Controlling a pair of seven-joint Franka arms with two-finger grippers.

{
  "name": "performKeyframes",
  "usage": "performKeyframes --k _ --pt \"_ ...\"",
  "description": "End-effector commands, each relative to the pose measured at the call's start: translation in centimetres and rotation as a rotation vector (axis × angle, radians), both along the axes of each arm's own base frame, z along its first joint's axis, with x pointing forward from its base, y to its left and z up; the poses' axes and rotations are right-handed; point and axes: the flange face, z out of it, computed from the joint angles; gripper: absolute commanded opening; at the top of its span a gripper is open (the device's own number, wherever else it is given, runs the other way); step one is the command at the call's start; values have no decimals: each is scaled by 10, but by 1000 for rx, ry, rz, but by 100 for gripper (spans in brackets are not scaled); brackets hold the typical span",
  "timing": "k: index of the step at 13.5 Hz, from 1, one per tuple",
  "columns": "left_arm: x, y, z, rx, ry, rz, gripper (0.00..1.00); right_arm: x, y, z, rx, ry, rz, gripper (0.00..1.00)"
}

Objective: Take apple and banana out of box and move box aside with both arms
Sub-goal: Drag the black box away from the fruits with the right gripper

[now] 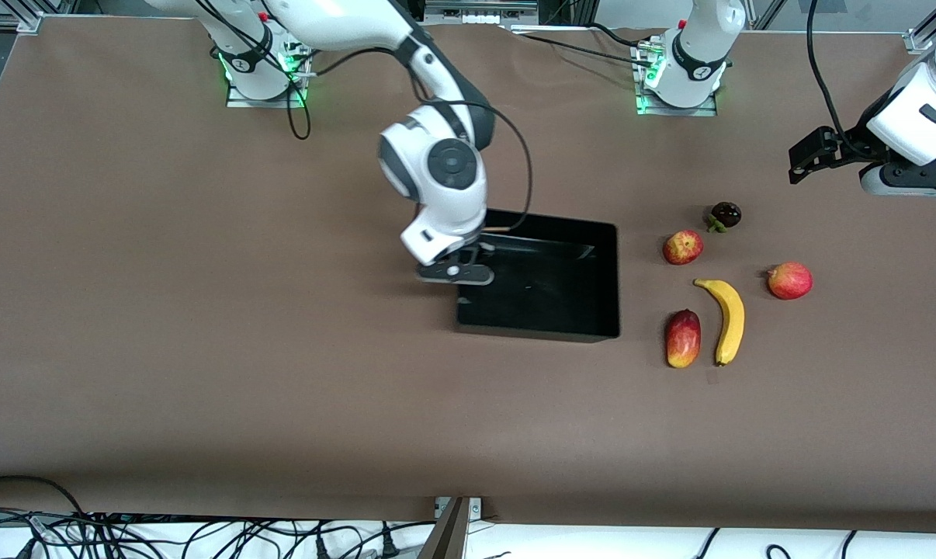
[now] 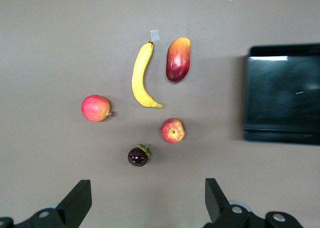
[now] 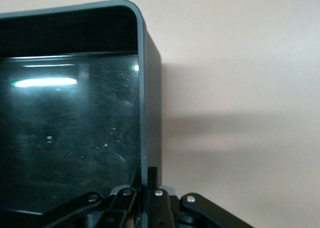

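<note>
The black box (image 1: 539, 334) is being moved mid-table. My right gripper (image 1: 462, 278) is shut on the box's wall (image 3: 142, 88) at the side toward the right arm's end, one finger inside and one outside (image 3: 148, 175). The yellow banana (image 1: 729, 318) (image 2: 141, 76) and the small red-yellow apple (image 1: 682, 247) (image 2: 173, 130) lie on the table beside the box, toward the left arm's end, the apple farther from the front camera. My left gripper (image 1: 806, 159) (image 2: 148, 193) hangs open and empty over bare table near the left arm's end.
A red-yellow mango (image 1: 683, 338) lies beside the banana. A larger red fruit (image 1: 789, 280) and a dark mangosteen (image 1: 725, 214) lie close by. A small tape scrap (image 2: 154, 35) marks the table at the banana's tip. Cables run along the table's front edge.
</note>
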Motion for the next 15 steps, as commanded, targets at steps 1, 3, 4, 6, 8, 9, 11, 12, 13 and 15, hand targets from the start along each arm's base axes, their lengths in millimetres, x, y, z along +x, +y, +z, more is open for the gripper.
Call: performKeyframes --k 1,3,4,6,8,9,11,12,13,15 --pt "-2 1 -2 -20 19 5 100 31 -87 65 21 70 72 0" --pt "-5 2 -1 -19 29 5 100 56 -163 82 41 87 94 0" --pt "-6 3 -1 -19 37 7 100 64 -206 83 63 110 114 0" --pt "-4 13 5 -20 23 25 100 73 -289 74 78 138 138 0" --pt "-1 14 3 -22 26 28 100 77 -363 59 87 151 156 0" --pt "0 14 2 -22 26 28 100 78 -395 53 77 134 180 0" --pt "0 15 -1 -20 32 31 100 75 -451 30 90 112 228 0" --pt "0 23 -1 -21 32 43 100 70 -475 15 108 91 242 0" --pt "3 25 -3 -22 32 48 100 65 -498 -4 101 76 248 0" --pt "9 25 -12 -23 40 48 100 53 -525 -30 89 65 240 0"
